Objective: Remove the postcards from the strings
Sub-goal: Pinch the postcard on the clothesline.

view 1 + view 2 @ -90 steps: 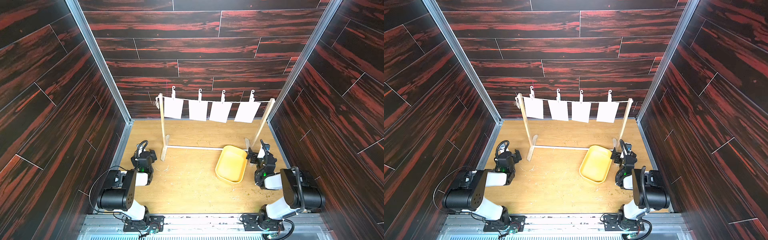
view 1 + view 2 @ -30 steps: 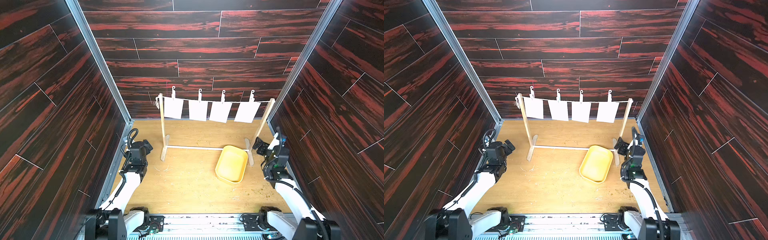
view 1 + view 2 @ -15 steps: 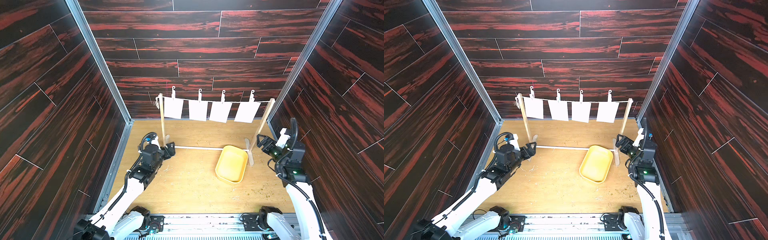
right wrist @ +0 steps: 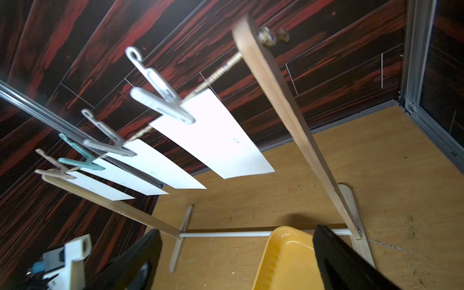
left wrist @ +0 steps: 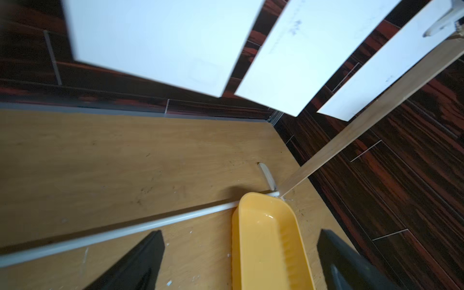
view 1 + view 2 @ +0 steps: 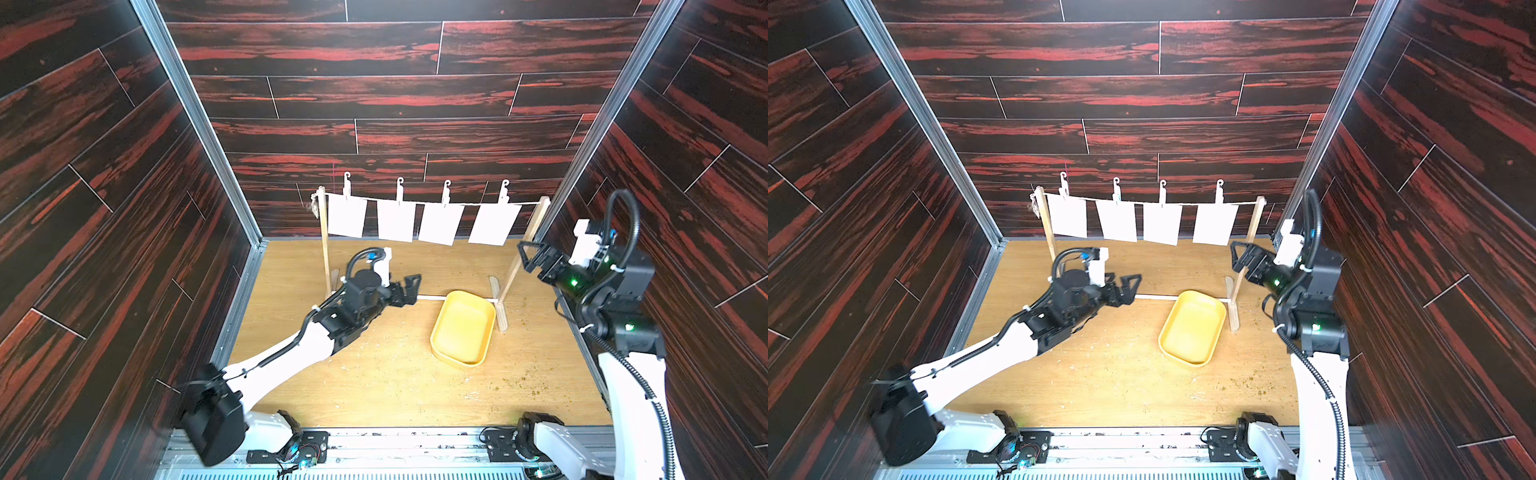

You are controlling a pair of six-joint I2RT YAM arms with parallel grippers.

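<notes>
four white postcards hang in a row from the string (image 6: 469, 204) at the far side of the scene. going left to right they are the first (image 6: 347, 216), second (image 6: 397, 221), third (image 6: 440, 224) and fourth (image 6: 494, 225). each is pinched at its top edge by a pale hooked clothespin (image 6: 347, 183), and all four show in both top views. the string runs between the tops of the left post (image 6: 325, 249) and the right post (image 6: 528, 239) of a wooden stand, and a thin white rod (image 6: 428, 297) joins the posts' feet on the tabletop (image 6: 374, 374). the left gripper (image 6: 413, 289) is raised on the near side of the stand, well above the rod and below the second and third postcards, well apart from them. its jaws are spread wide with nothing between them, and its wrist view shows the two black fingers (image 5: 140, 263) far apart with the yellow tray in view between them. the right gripper (image 6: 524, 257) is raised beside the right post, below and right of the fourth postcard, near it but not touching. its jaws also stand wide and hold nothing, as the parted fingers (image 4: 339, 256) show. a yellow tray (image 6: 463, 328) lies empty on the table right of centre, its far end over the rod close to the right post's foot.
</notes>
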